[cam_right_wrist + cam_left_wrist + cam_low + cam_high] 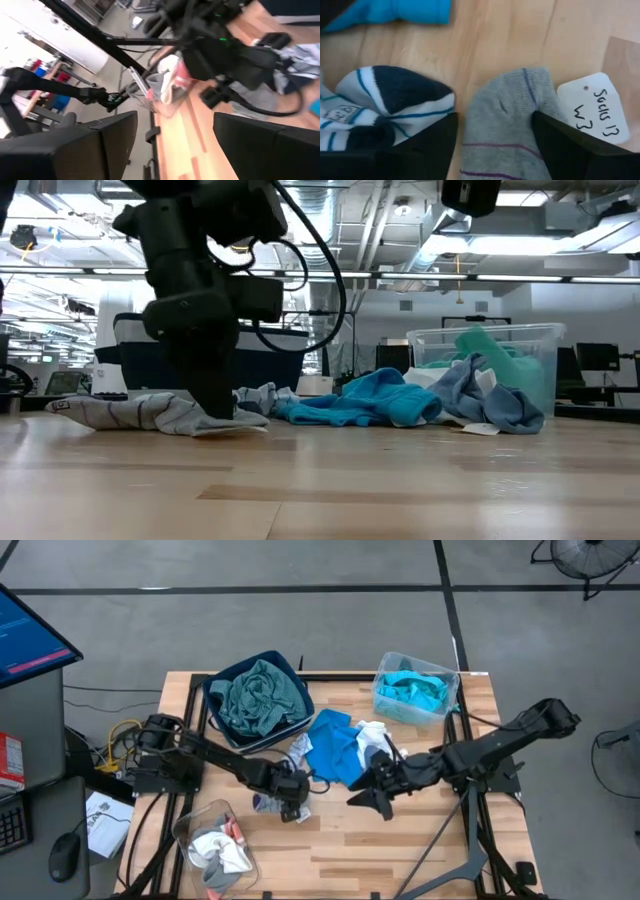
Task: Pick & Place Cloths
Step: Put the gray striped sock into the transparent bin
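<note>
Between the spread left gripper (495, 145) fingers a grey sock (505, 120) is straddled on the table, at 7 o'clock of the blue top (335, 745), set for a pinch. Right gripper (378, 798) is parked open at 5 o'clock, clear of the grasp.

Both arms reach inward over mid-counter.
Left gripper (291, 808) points down toward 4 o'clock, fingers (437, 145) spread; right gripper (372, 799) aims toward 8 o'clock, fingers (115, 135) apart.
</note>
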You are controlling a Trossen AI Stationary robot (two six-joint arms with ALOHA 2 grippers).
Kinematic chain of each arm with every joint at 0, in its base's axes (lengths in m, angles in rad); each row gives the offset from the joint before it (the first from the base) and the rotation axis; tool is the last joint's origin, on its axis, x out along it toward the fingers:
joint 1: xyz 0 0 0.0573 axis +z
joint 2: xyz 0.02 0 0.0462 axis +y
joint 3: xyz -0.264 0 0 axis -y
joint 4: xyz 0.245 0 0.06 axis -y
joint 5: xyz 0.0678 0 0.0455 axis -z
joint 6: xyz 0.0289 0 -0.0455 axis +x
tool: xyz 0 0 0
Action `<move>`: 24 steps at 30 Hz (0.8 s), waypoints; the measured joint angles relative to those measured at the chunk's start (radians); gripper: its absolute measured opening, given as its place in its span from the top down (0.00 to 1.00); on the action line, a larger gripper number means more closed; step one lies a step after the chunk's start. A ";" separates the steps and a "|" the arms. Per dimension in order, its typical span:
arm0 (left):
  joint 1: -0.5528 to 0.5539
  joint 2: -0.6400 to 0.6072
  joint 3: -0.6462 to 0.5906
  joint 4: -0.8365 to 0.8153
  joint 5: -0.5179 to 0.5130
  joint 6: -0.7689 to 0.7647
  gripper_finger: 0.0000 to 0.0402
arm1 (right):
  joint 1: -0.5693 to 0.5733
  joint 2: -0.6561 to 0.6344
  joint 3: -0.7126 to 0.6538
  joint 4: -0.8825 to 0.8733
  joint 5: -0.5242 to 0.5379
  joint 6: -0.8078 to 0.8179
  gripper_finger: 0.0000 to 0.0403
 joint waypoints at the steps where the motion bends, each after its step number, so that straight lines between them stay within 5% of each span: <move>1: 0.002 0.008 0.001 -0.002 0.013 -0.002 0.41 | 0.005 0.002 0.000 0.015 0.000 -0.001 0.37; 4: 0.002 0.010 0.000 -0.008 0.026 -0.006 0.56 | 0.018 0.002 0.000 0.029 0.019 -0.005 0.37; 9: 0.001 -0.061 -0.007 -0.009 0.048 -0.011 0.94 | 0.038 -0.001 0.000 0.027 0.081 -0.010 0.37; 19: -0.059 -0.501 -0.003 -0.003 -0.012 -0.110 1.00 | 0.038 -0.001 0.000 0.026 0.108 -0.017 0.37; 24: -0.206 -0.779 -0.002 -0.005 0.079 -0.159 1.00 | 0.038 -0.001 0.000 0.026 0.108 -0.018 0.37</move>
